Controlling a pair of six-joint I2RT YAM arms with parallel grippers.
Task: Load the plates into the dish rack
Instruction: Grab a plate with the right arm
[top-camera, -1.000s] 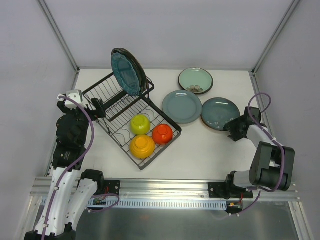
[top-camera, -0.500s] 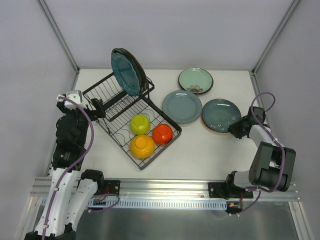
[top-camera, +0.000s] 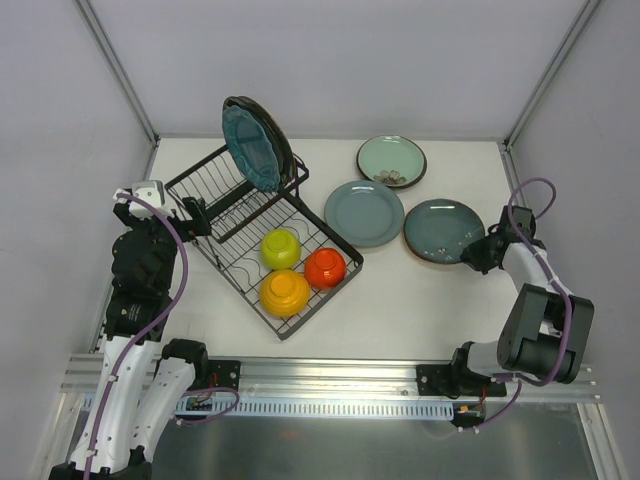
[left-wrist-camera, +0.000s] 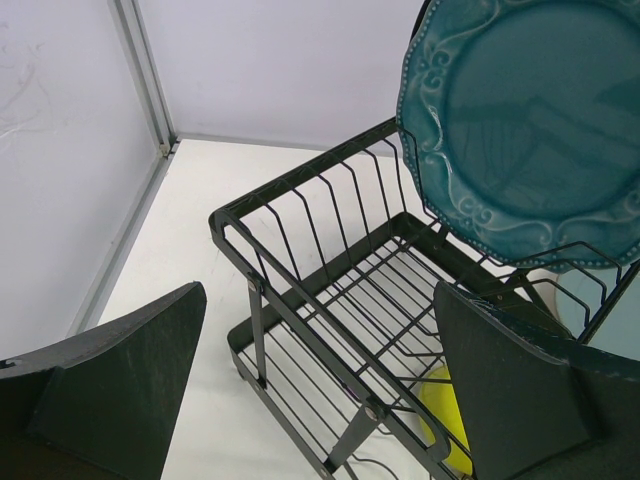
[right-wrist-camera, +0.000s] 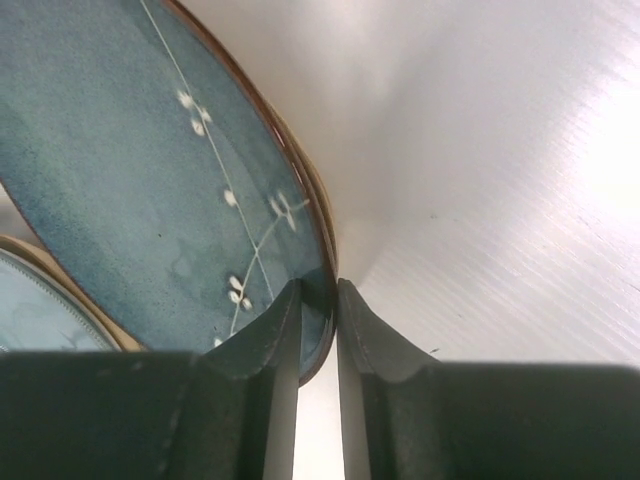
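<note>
Rim of the dark teal plate (right-wrist-camera: 150, 180) is pinched in your right claw (right-wrist-camera: 318, 297), with the plate's body spreading to the claw's left. The dish rack (top-camera: 250, 235) lies well beyond, further left (nearer your left claw (left-wrist-camera: 320, 335), which hangs wide open beside it).

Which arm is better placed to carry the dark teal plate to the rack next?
Right. The right gripper has its fingers pinched on the rim of the dark teal plate. The left gripper hangs open beside the dish rack at its left end, across the rack from that plate.

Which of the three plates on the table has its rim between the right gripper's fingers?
The dark teal plate with white flecks, rightmost, nearest the right gripper.
</note>
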